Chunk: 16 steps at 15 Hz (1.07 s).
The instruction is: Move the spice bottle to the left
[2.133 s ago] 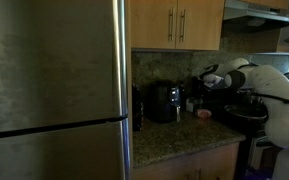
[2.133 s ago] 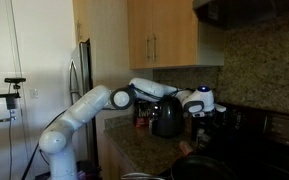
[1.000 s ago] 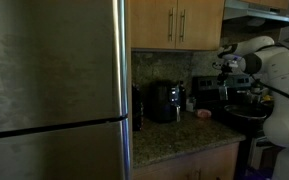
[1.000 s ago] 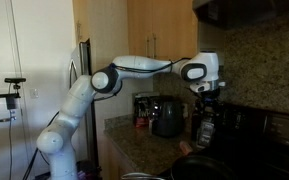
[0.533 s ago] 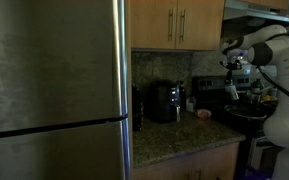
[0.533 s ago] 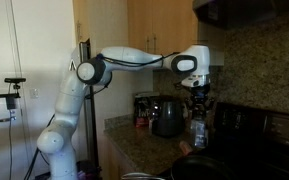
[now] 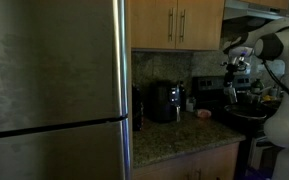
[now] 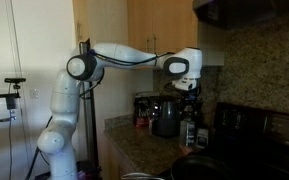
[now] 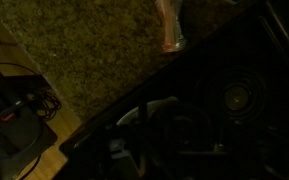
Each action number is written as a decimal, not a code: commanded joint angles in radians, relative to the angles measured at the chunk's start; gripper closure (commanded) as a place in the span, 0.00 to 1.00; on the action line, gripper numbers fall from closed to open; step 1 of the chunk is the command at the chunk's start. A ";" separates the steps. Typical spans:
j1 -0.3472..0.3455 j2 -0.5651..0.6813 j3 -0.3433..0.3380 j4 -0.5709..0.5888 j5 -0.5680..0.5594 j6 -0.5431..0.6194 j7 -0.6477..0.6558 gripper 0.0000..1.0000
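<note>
My hand (image 8: 189,106) pinches the spice bottle (image 8: 189,131) by its top and holds it over the black stove. The bottle's pale label is too dim for me to read. The wrist view shows the black stove (image 9: 234,100) meeting the bench edge. The steel fridge (image 7: 54,90) fills much of an exterior view.

One fridge (image 7: 54,80), several cabinet doors (image 7: 156,25), two black appliances (image 7: 164,102), one spice bottle (image 9: 171,28), one robot arm (image 8: 124,53).

Fridge (image 7: 54,70) brushed metal; cabinets (image 7: 174,22) smooth wood; countertop (image 9: 84,50) speckled stone, probably granite; stovetop (image 9: 254,130) glossy black.
</note>
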 commanded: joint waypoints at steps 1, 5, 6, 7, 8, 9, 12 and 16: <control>0.023 0.020 -0.013 0.007 -0.002 -0.036 -0.028 0.67; 0.079 -0.043 0.022 -0.095 -0.008 -0.063 -0.169 0.67; 0.095 -0.057 0.027 -0.112 -0.013 -0.072 -0.201 0.67; 0.111 -0.077 0.034 -0.138 -0.011 -0.076 -0.234 0.67; 0.126 -0.087 0.041 -0.149 -0.006 -0.083 -0.266 0.67; 0.143 -0.112 0.050 -0.187 -0.001 -0.073 -0.299 0.67; 0.185 -0.176 0.074 -0.283 0.000 -0.055 -0.406 0.67; 0.190 -0.108 0.062 -0.197 -0.005 -0.070 -0.324 0.42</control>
